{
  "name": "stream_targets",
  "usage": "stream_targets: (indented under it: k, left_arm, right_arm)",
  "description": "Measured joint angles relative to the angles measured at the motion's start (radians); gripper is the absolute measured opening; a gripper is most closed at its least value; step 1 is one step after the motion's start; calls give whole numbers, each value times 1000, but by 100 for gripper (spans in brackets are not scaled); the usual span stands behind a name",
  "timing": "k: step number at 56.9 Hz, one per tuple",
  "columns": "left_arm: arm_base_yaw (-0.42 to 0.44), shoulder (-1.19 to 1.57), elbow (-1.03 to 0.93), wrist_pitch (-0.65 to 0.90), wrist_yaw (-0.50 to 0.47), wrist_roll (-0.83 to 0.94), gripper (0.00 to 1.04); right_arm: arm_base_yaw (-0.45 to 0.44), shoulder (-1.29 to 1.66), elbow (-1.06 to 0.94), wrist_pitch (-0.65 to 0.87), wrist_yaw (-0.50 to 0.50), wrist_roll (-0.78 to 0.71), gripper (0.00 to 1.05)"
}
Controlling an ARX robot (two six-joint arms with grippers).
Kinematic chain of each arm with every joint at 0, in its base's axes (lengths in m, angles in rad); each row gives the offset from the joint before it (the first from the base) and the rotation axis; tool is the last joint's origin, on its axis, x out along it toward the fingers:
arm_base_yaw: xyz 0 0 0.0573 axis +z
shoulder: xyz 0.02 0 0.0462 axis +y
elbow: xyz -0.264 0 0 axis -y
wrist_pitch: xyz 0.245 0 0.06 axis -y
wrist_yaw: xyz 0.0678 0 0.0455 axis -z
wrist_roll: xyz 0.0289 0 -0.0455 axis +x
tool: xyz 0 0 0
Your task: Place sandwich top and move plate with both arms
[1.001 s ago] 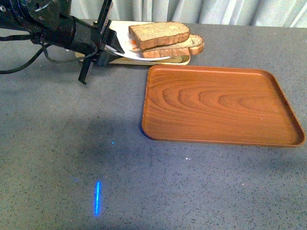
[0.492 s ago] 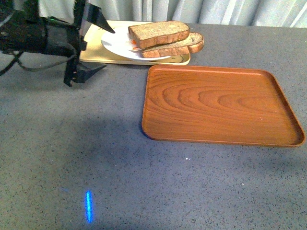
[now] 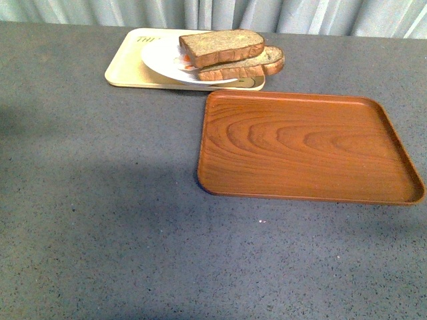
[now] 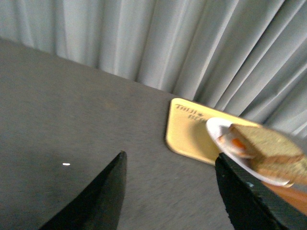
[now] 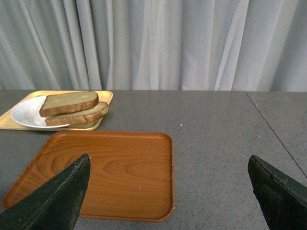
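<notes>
Front view. Neither arm in frame. Grey speckled table [image 3: 100, 200]. Far side, left of centre: pale yellow tray [image 3: 127, 67] with some dark lettering at its far edge. The white plate [image 3: 157, 59] sits on that tray, its right part reaching toward the tray's right end. On the plate, a sandwich: the sandwich top [image 3: 221, 47], squarish brown slice with darker crust, lies on the lower slice [image 3: 257, 65], whose rounded end pokes out to the right. A bit of orange filling [image 3: 184, 61] shows at the left edge, between bread and plate. Nearer and to the right, a brown wooden tray [image 3: 303, 147], close to the yellow tray's near edge but apart from it. Pale curtain [image 3: 280, 13] along the back.

Left wrist view. Picture somewhat blurred. Left gripper [image 4: 168, 191]: two black fingers spread wide, table visible between them, holding nothing. Beyond the fingers, the yellow tray [image 4: 187, 134] with the plate [image 4: 216, 132] and the sandwich top [image 4: 266, 143] stacked on it; orange filling [image 4: 237, 143] at the near edge. The gripper is apart from the plate.

Right wrist view. Right gripper [image 5: 168, 196]: fingers wide apart, nothing between them but the wooden tray [image 5: 115, 167] below. Plate [image 5: 26, 112] and sandwich top [image 5: 69, 103] farther off, on the yellow tray [image 5: 103, 96], well apart from this gripper. Curtain [image 5: 192, 43] behind.
</notes>
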Motion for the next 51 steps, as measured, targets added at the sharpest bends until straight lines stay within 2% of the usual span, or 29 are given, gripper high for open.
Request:
stream_targets:
  k: [5, 11, 16, 51]
  left_arm:
    - [-1, -271, -140, -186, -1, 121, 35]
    - [-3, -537, -154, -409, -2, 173, 17]
    - [-3, -698, -155, -513, -2, 192, 2]
    - [-3, -1061, -156, -849, -2, 209, 2]
  right_arm:
    - [0, 0, 0, 0, 0, 0, 96]
    - [0, 0, 0, 0, 0, 0, 96]
    - [0, 0, 0, 0, 0, 0, 96]
    - [0, 0, 0, 0, 0, 0, 96]
